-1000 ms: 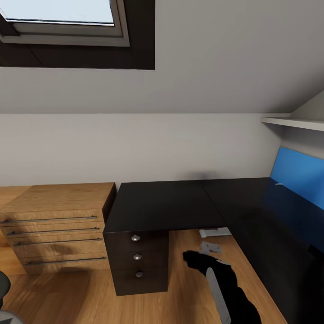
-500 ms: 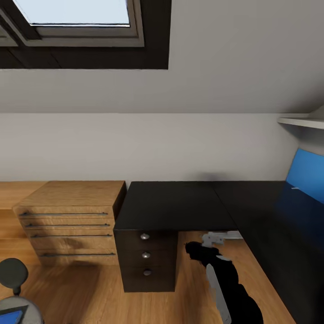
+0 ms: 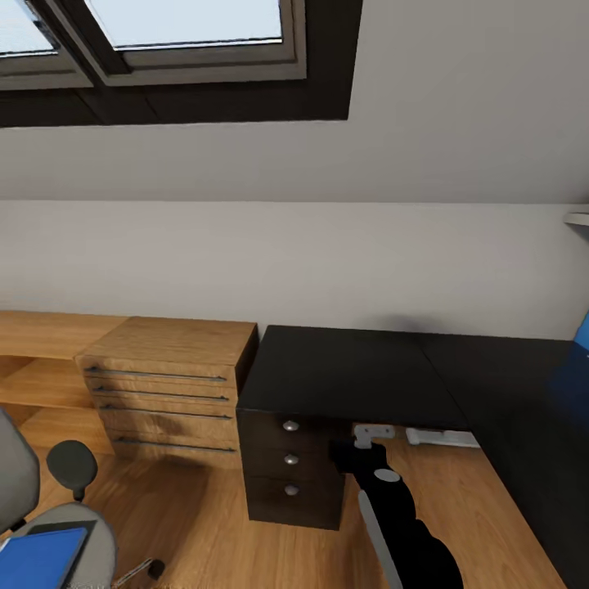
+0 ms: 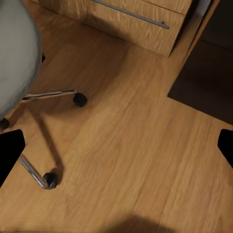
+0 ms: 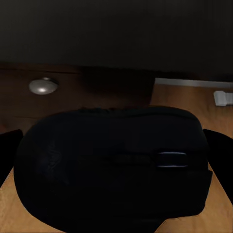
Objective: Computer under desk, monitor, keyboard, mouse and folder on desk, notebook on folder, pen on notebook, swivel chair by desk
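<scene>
At the far left of the head view the swivel chair (image 3: 33, 523) stands on the wooden floor (image 3: 204, 532), and the blue folder (image 3: 37, 560) lies flat on its grey seat. The left wrist view looks down on the chair's seat edge (image 4: 17, 53) and 2 chrome legs with black casters; the left gripper (image 4: 116, 148) has its 2 black fingertips spread wide apart at the picture's edges, with nothing between them.

Further right, a light wooden chest (image 3: 168, 397) with 4 drawers stands just beside the black desk (image 3: 352, 372), which has 3 dark drawers with round knobs under its near end.

In front of those drawers the right arm reaches forward — its gripper (image 3: 348, 458) is clamped on the dark mouse (image 5: 114, 167), held in the air below the desk edge, a fingertip showing at each side of it.
</scene>
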Robot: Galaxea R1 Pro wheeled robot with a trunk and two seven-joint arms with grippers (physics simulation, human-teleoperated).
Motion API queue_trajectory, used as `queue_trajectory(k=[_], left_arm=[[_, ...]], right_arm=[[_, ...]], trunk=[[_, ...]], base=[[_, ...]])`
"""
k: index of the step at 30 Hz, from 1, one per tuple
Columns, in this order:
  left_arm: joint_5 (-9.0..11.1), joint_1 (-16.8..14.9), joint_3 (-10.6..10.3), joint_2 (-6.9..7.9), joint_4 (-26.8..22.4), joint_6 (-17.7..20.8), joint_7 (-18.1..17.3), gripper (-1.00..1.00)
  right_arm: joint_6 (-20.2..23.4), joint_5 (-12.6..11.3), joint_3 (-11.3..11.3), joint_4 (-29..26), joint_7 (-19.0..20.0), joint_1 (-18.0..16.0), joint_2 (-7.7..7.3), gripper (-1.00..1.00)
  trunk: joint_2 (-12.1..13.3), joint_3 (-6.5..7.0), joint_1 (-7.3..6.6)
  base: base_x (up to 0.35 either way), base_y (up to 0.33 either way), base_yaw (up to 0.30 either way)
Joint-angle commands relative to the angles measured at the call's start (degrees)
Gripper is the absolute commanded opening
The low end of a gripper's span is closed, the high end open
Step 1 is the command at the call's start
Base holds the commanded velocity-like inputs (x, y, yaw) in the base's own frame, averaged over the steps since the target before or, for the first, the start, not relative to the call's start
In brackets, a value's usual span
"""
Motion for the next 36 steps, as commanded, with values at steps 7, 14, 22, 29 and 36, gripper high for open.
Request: queue_trajectory(k=[7,14,22,29,36], left_arm=[[0.6,0.1,-0.2,0.19,-5.6,2.3,0.3,1.00],[0.9,-9.8,0.0,-5.71,-21.2,35.5,3.5,1.00],[0.7,-13.5,-0.5,-8.12,-13.3,34.0,3.8,1.00],[0.6,-13.6,-1.1,-8.38,-12.7,32.3,3.9,1.00],[0.6,-13.6,-6.4,-8.28,-13.4,32.3,8.5,1.00]], right_arm=[[0.3,-0.1,0.0,-1.5,-0.4,0.0,0.00,-1.00],[0.5,-0.1,0.0,-3.7,-0.4,0.2,0.00,-1.00],[0.6,-0.1,-0.1,-3.7,-0.3,0.3,0.00,-1.00],[0.6,-0.4,-0.2,-3.4,-0.1,0.3,-0.21,-1.00],[0.5,-0.5,0.0,-3.5,0.0,0.5,-0.29,-1.00]], trunk=[[0.0,-0.40,0.00],[0.0,-0.75,0.00],[0.8,-0.59,-0.44],[3.6,0.66,-1.97],[6.4,1.92,-3.51]], base=[[0.000,0.000,0.247],[0.000,0.000,0.241],[0.000,0.000,0.108],[0.000,0.000,0.003],[0.000,0.000,0.000]])
